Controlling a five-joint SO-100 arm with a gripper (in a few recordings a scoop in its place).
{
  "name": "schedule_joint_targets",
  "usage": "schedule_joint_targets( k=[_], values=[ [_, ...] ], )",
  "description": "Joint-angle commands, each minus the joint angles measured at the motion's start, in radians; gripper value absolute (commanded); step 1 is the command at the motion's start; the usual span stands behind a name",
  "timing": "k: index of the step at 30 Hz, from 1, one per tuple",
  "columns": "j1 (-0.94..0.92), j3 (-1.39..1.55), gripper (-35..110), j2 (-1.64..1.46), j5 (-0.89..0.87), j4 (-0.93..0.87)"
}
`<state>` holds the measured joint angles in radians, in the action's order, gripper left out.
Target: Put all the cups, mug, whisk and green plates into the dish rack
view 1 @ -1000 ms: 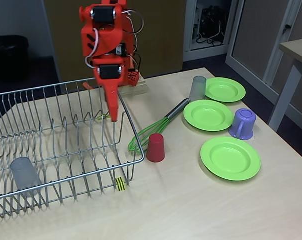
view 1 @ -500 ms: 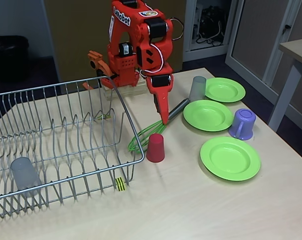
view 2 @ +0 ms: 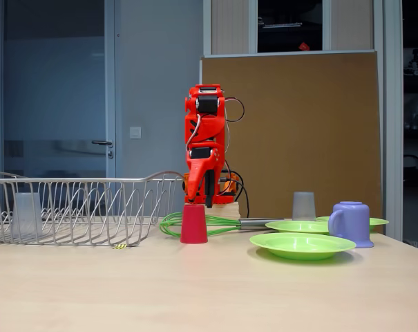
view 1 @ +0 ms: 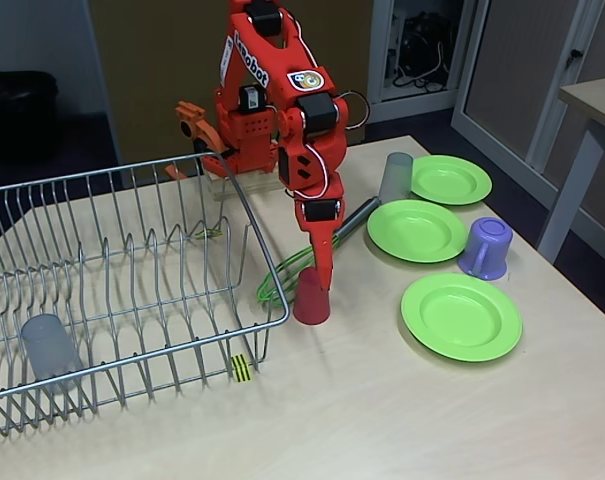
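Pale wood table [view 1: 382,420], seen from above: at left the dish rack [view 1: 132,290] holds one grey cup [view 1: 50,345]. Just beside its right edge the orange gripper [view 1: 322,270] points down onto the upside-down red cup [view 1: 312,297]; its jaws stand open. The whisk [view 1: 312,255] lies behind. Rightward sit another grey cup [view 1: 395,177], three green plates [view 1: 460,316] and the mug [view 1: 485,248].

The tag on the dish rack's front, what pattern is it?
Yellow and black stripes on the tag, clearest in this fixed view.
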<state>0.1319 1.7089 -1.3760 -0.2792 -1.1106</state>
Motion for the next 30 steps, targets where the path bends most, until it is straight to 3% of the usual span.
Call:
schedule_joint_targets(
  k=[1,15,30],
  values=[
    [-0.025,0.014,43,0.020,0.006,0.015],
    [-0.051,-0.018,37,0.133,0.002,0.061],
    [-0.026,-0.112,43,0.132,-0.003,-0.031]
  ],
)
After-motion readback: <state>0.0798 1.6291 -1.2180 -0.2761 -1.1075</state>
